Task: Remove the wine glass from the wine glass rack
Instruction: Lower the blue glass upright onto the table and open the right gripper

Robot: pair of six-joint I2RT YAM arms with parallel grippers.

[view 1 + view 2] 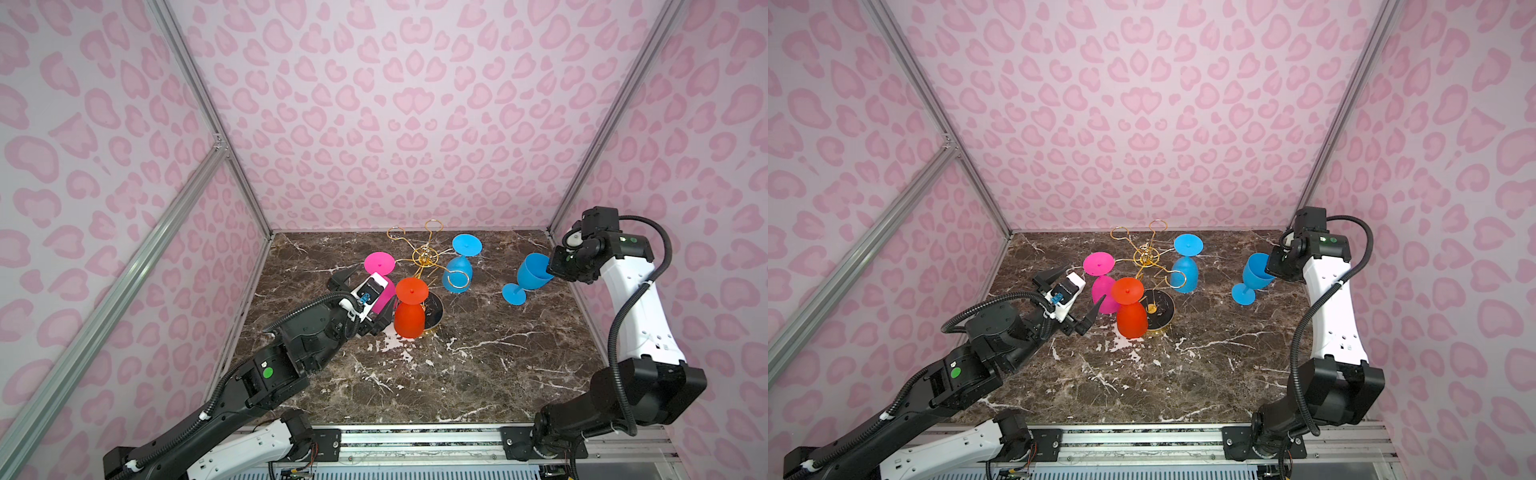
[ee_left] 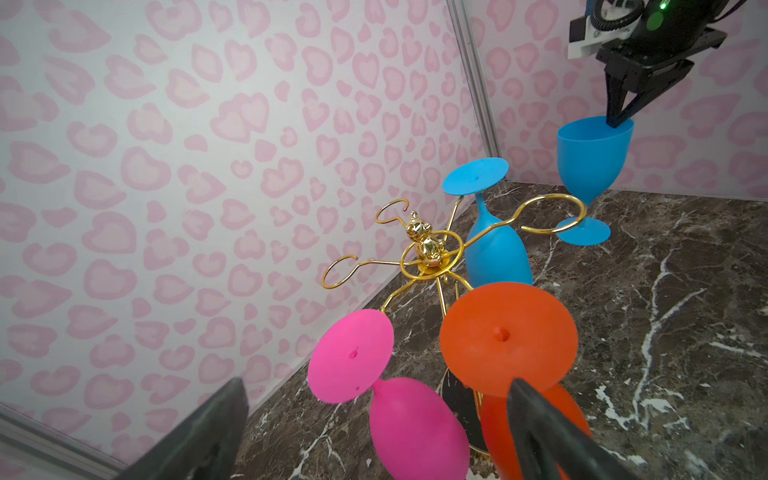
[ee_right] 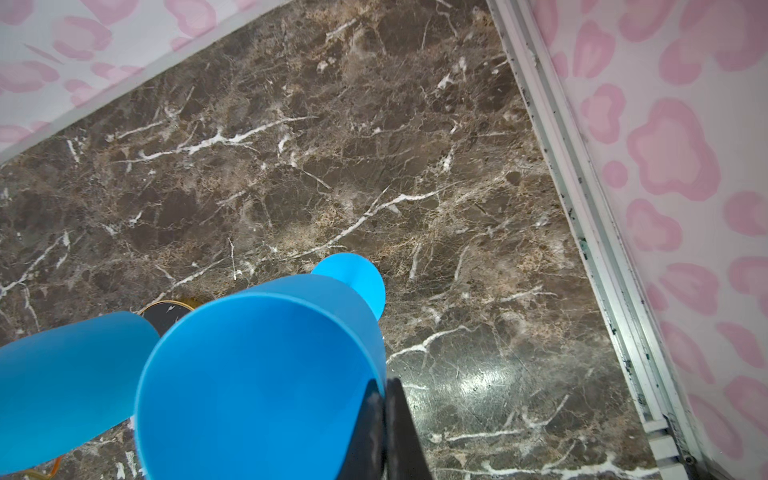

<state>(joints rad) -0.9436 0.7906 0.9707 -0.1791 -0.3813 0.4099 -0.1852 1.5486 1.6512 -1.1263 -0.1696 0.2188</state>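
Marble-patterned brown table [image 1: 478, 353] carries the wine glass rack [image 1: 426, 256] near its far middle, gold wire arms spread above a round black base. Three glasses hang upside down on it: an orange glass [image 1: 409, 318] nearest, a pink glass [image 1: 379, 264] left, a hanging blue glass [image 1: 457, 276] right. Off the rack, well to its right, the blue wine glass [image 1: 533, 274] is upright, its rim pinched by the closed right gripper [image 2: 616, 120]. Beside the pink and orange glasses the left gripper [image 2: 374, 384] gapes wide, holding nothing.

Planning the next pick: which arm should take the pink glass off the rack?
Left. The left fingers stand open beside the hanging pink glass; the right fingers are shut on the upright blue glass.
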